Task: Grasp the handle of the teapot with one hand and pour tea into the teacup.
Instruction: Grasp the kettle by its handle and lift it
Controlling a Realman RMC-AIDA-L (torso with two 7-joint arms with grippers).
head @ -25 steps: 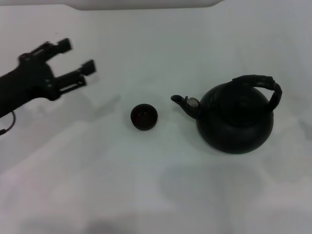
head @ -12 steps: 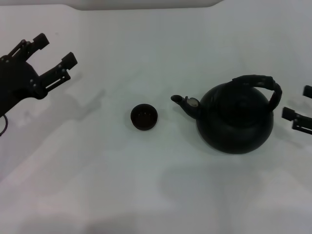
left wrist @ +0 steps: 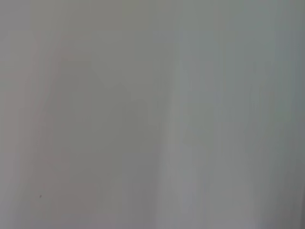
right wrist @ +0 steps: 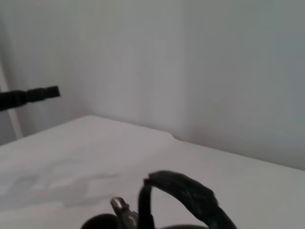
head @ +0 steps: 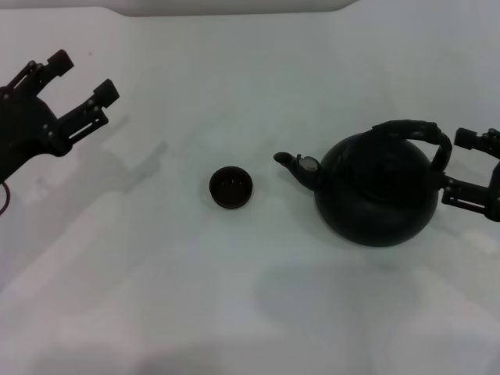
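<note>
Advancing since half a second ago, right pincer (head: 469, 166) reaches the teapot (head: 377, 190) open-jawed beside the handle (head: 414, 130) to grasp it, while left pincer (head: 76, 80) waits, also open, far beyond the teacup (head: 230, 187).

Left gripper (head: 78, 76) is up at the far left of the head view, fingers spread wide apart and pointing up and to the right. The black left arm (head: 19, 133) runs back from it toward the left edge. A thin black finger (right wrist: 29, 96) shows at the edge of the right wrist view, most likely from this gripper.

Right gripper (head: 461, 162) comes in from the right edge of the head view, fingers pointing left and held apart, one above the other. Only its fingers and a bit of the black body behind them show. It holds nothing.
</note>
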